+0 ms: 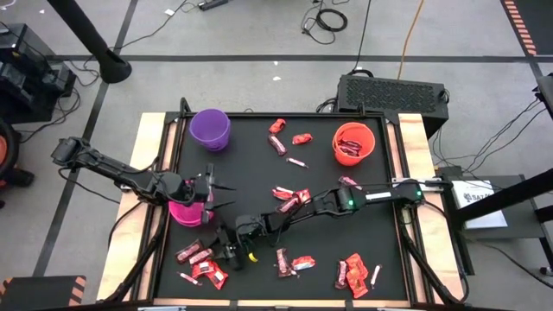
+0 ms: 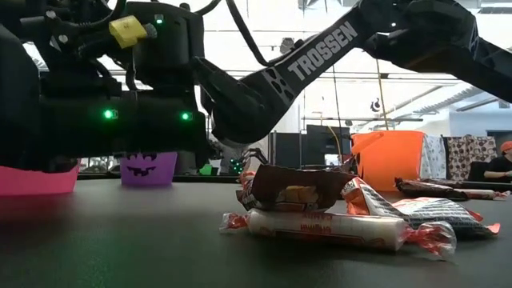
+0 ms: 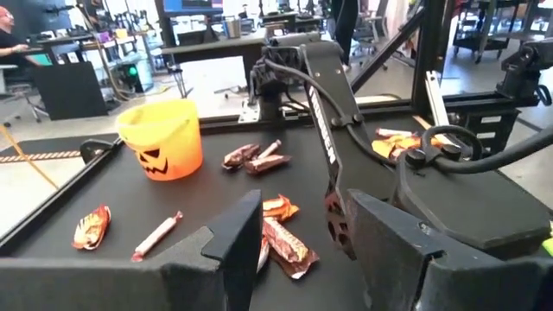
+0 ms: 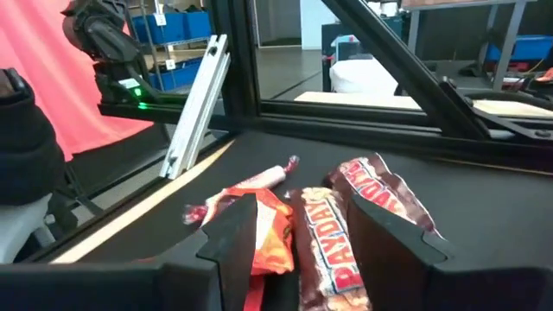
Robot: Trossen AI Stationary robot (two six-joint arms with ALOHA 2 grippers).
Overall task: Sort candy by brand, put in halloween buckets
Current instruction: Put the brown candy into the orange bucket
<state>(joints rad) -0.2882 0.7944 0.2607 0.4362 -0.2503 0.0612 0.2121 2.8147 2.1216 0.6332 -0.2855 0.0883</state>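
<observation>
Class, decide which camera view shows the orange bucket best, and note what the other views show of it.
The left wrist view: the orange bucket stands whole, its pumpkin face towards the camera. The high view looks down into it, showing candy inside. The low view catches it partly behind candy. The right wrist view misses it.

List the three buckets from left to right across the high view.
Magenta-pink bucket, partly under the left gripper → purple bucket → orange bucket.

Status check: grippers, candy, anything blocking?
Left gripper open over pink bucket. Right gripper open, low over PayDay bar. Nothing held, nothing blocking.
</observation>
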